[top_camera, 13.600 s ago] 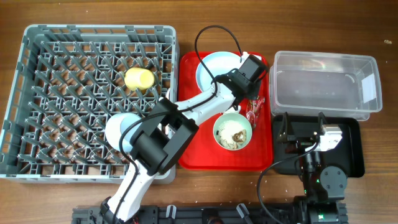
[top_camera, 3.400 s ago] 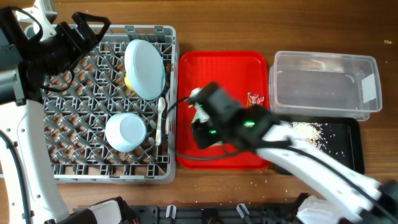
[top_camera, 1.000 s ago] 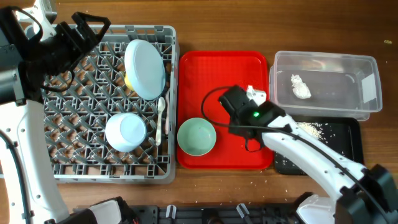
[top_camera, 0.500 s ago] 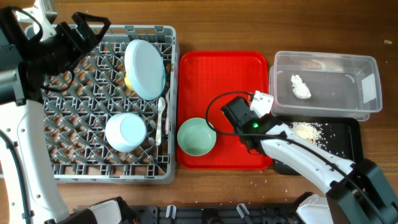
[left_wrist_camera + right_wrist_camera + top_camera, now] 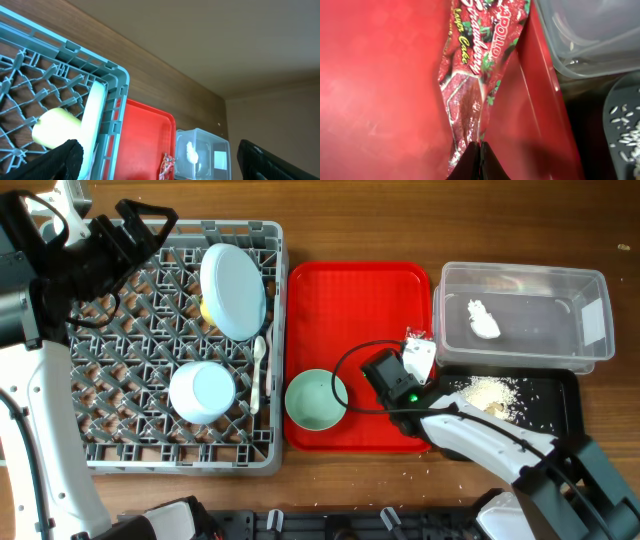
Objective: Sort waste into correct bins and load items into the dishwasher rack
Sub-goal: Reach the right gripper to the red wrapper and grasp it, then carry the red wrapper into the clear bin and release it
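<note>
Overhead, the right claw (image 5: 418, 358) has slid from mid-tray to the red tray's (image 5: 350, 275) right edge and pinched shut, the crinkly red snack wrapper (image 5: 412, 336) at its tips. With the crumpled napkin (image 5: 483, 319) already in the clear tub (image 5: 520, 278) ahead, we judge the wrapper goes there next, while the smooth pale green bowl (image 5: 316, 400) waits to its left. In the left wrist view the left claw (image 5: 157, 167) is unchanged, splayed wide and empty above the pegged grey rack (image 5: 117, 100); in the right wrist view the closed tips nip the glossy foil's tapered tail, grainy rice (image 5: 632, 135) to their right.
</note>
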`<control>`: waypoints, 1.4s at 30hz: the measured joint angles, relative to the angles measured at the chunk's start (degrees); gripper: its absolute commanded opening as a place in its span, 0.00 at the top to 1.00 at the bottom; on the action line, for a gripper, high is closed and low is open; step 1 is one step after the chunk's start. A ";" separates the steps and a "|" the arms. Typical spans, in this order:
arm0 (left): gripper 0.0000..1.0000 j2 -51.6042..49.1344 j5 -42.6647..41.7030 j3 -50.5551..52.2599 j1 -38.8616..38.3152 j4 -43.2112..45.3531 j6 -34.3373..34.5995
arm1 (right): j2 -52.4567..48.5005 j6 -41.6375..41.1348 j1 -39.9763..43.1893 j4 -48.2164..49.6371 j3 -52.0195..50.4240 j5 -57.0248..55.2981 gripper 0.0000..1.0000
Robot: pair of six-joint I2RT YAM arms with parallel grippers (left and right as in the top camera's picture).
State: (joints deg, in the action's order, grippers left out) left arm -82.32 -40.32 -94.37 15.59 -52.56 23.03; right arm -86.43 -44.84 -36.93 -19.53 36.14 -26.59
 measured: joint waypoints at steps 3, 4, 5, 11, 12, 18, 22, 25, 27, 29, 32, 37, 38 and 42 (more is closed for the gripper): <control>0.00 0.00 0.02 0.00 0.00 0.02 0.00 | 5.31 5.49 0.00 -3.82 3.72 2.03 0.96; 0.00 0.00 0.00 0.00 0.00 0.04 0.00 | 7.72 8.07 0.00 -4.48 5.95 3.15 0.96; 0.00 0.00 0.00 0.00 0.00 0.00 0.02 | 11.43 11.65 0.00 -5.03 10.21 4.59 0.96; 0.00 0.00 0.02 0.00 0.00 0.00 0.00 | 22.27 19.06 8.57 -11.80 22.84 5.11 0.96; 0.00 0.00 0.00 0.00 0.00 0.02 0.00 | 22.25 19.30 12.00 -13.03 22.84 5.11 0.96; 0.00 0.00 0.00 0.00 0.00 -0.02 0.00 | 12.07 21.07 35.17 -14.32 22.73 11.61 0.89; 0.00 0.00 0.00 0.00 0.00 0.02 0.00 | 3.98 24.55 40.61 -13.88 22.08 18.01 0.32; 0.00 0.00 0.02 0.00 0.00 0.00 0.00 | 5.38 26.97 40.61 -13.90 22.08 21.03 0.25; 0.00 0.00 0.02 0.00 0.00 0.00 0.00 | 8.35 27.19 40.63 -13.92 22.08 23.43 0.05; 0.00 -0.02 0.00 0.00 0.00 0.02 0.00 | 14.69 27.56 40.61 -13.90 22.08 27.85 0.00; 0.00 0.00 0.02 0.00 0.00 0.02 0.00 | 22.49 27.82 40.61 -13.90 22.14 35.85 0.00; 0.00 -0.02 0.02 0.00 0.00 0.02 0.00 | 25.31 27.82 40.61 -13.94 22.18 40.15 0.01; 0.00 0.00 0.02 0.00 0.00 0.02 0.00 | 25.05 27.82 40.61 -13.94 22.18 40.57 0.00; 0.00 0.00 0.02 0.00 0.00 0.02 0.00 | 22.95 27.82 40.61 -13.94 22.18 41.05 0.00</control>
State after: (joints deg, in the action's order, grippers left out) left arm -82.32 -40.29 -94.37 15.59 -52.53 23.03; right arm -63.48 -17.02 3.68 -33.47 58.33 14.46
